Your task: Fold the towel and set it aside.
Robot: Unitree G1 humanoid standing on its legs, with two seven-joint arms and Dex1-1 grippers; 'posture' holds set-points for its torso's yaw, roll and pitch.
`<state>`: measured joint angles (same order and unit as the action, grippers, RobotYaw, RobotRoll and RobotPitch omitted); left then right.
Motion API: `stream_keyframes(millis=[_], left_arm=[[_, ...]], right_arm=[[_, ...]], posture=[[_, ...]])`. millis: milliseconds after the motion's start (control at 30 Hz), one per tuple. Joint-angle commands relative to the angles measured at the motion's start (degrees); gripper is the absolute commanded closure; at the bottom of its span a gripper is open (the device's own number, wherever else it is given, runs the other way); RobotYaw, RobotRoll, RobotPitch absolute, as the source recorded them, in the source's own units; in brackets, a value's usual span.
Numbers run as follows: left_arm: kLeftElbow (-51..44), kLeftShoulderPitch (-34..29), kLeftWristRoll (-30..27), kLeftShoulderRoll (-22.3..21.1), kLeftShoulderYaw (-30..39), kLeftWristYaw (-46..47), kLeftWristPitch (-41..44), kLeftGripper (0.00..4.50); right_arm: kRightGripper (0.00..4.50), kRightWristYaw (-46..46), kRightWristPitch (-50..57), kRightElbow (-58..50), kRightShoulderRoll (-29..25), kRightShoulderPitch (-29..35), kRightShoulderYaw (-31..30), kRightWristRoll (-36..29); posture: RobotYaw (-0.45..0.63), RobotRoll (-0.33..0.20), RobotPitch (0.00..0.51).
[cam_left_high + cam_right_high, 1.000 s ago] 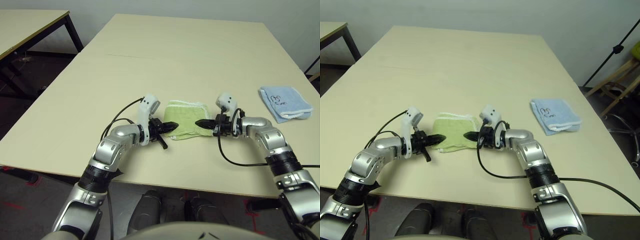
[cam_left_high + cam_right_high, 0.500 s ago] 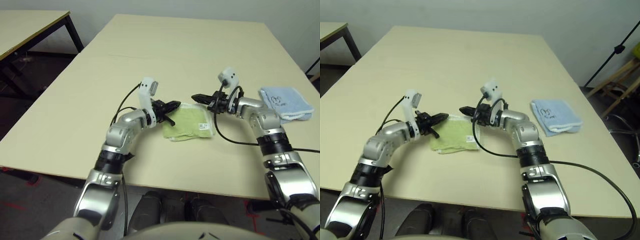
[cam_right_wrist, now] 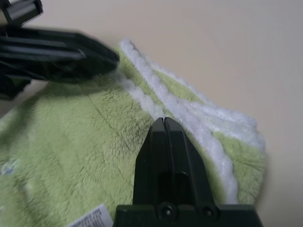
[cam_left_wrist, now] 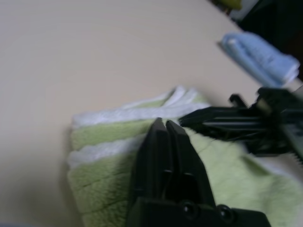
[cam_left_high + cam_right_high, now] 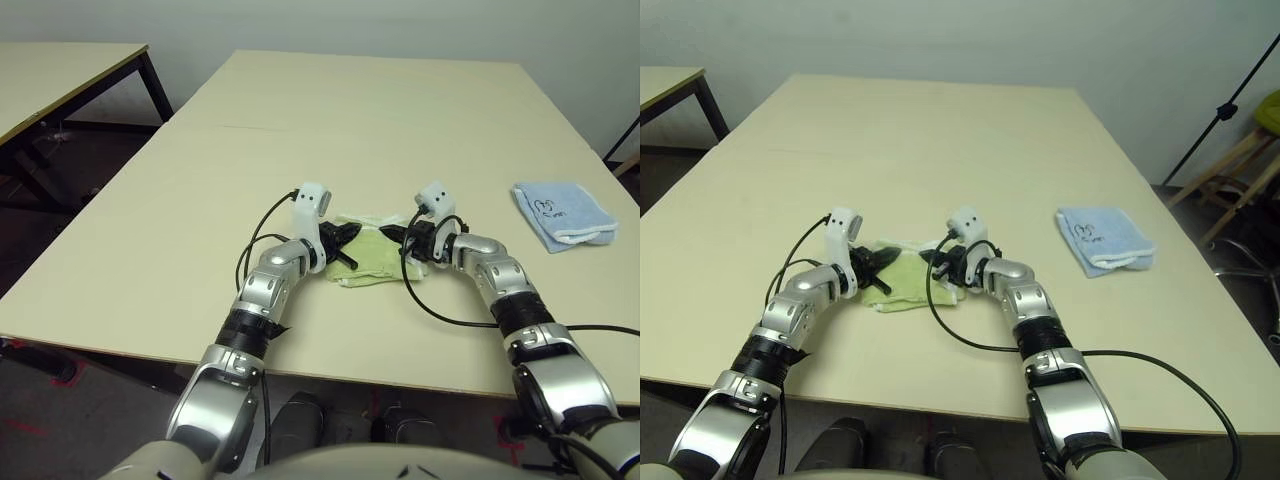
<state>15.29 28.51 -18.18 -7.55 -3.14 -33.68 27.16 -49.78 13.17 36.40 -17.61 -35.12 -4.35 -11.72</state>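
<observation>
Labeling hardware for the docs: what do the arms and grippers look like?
Silver jointed forearms with black bands. Each wrist carries a white camera housing, and a loose black cable loops from it back along the arm. The left gripper and right gripper each have two slim black fingers tapering to a point, with small screws at the base.

readable text: none | blue cloth (image 5: pixel 566 212): dark stitched mark on its top face, too small to make out | towel (image 3: pixel 85 156): white tag at one edge, whatever is printed on it is illegible | counter (image 5: pixel 400 110): plain, unmarked
</observation>
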Motion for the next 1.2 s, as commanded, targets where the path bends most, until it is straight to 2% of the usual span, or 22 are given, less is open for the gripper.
stream_keyframes(millis=[33, 200, 300, 333, 367, 467, 600, 767, 900, 1100, 1200], left_arm=[[-7.0, -0.5, -5.9, -2.0, 2.4, -1.7, 10.4, 3.01], [-11.9, -1.2, -11.5, -9.6, 5.8, -2.3, 25.0, 1.30], [-11.8, -2.0, -13.3, -13.7, 6.4, -3.6, 30.4, 0.21], [-11.6, -2.4, -13.7, -15.1, 6.4, -4.4, 31.8, 0.00], [-10.9, -2.6, -14.6, -16.1, 7.2, -4.6, 33.9, 0.00], [-7.0, -2.2, -15.9, -17.5, 9.3, -4.0, 38.0, 0.00], [-2.8, -0.1, -16.8, -16.3, 10.2, -3.5, 41.6, 0.00], [4.1, 3.2, -12.2, -12.4, 6.9, -1.3, 36.8, 0.00], [9.5, 6.7, -12.2, -7.8, 7.8, -0.1, 35.4, 0.00], [15.4, 10.7, -11.2, -5.0, 6.8, -1.6, 32.9, 0.00], [16.8, 12.0, -11.3, -3.5, 7.0, -1.7, 32.3, 0.61]], right_arm=[[3.58, -4.1, 3.0, -3.7, -3.1, -2.1, 2.9, -3.2], [1.78, -12.2, 4.9, -11.7, -11.4, -0.6, 1.7, -3.6], [0.59, -15.5, 6.1, -15.7, -15.7, 1.1, 1.7, -4.3], [0.22, -16.8, 6.7, -17.4, -17.3, 1.7, 1.7, -4.6], [0.03, -18.4, 7.2, -19.2, -19.2, 2.5, 1.8, -4.9], [0.03, -22.5, 7.2, -23.8, -24.3, 4.8, 2.1, -5.2], [0.03, -25.1, 7.0, -26.9, -28.4, 6.5, 2.1, -5.4], [0.03, -25.0, 7.4, -28.0, -28.8, 6.4, 2.1, -5.6], [0.03, -24.6, 8.1, -29.6, -28.8, 6.8, 1.8, -5.7], [0.03, -24.9, 7.3, -30.7, -29.9, 7.3, 1.2, -4.7], [0.00, -24.3, 7.8, -31.8, -29.7, 7.6, 1.2, -5.0]], posture=[[0.11, 0.000, 0.001], [0.11, 0.000, 0.015], [0.11, 0.000, 0.021], [0.11, 0.000, 0.023], [0.10, 0.000, 0.024], [0.10, 0.000, 0.031], [0.10, 0.000, 0.036], [0.09, 0.000, 0.040], [0.09, 0.000, 0.044], [0.07, 0.000, 0.051], [0.07, 0.000, 0.057]])
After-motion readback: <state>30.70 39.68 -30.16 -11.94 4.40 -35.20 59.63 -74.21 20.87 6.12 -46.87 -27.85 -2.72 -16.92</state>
